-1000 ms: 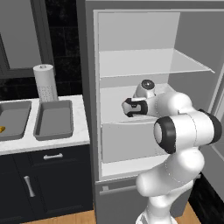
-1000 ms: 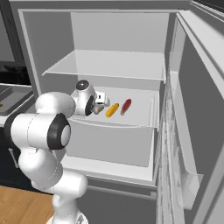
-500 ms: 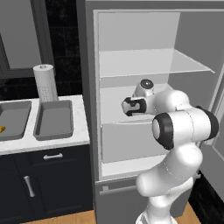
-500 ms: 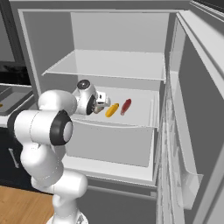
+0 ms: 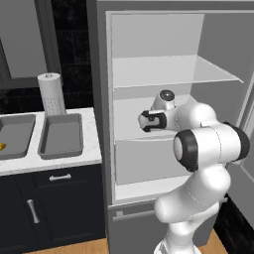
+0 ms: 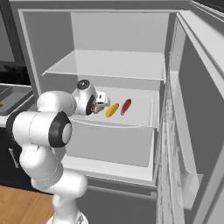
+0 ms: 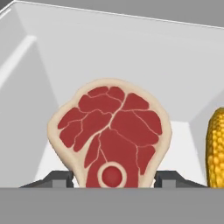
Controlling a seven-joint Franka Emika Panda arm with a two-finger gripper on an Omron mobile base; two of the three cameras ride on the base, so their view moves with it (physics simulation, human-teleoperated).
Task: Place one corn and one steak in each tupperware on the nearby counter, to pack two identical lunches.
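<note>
Hand view shows the hand (image 7: 113,179) gripping a steak (image 7: 111,138) beside corn (image 7: 216,148); left base view shows tupperware (image 5: 60,135).

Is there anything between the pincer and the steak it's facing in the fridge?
Nothing visible does. In the hand view the steak stands right between the two fingertips, with no object in front of it. A corn lies off to one side, beside the steak rather than in the pincer's line.

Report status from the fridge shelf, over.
Gripper straddling red, tan-rimmed steak, grip unconfirmed. Yellow corn cob beside it. Nothing blocking.
</note>
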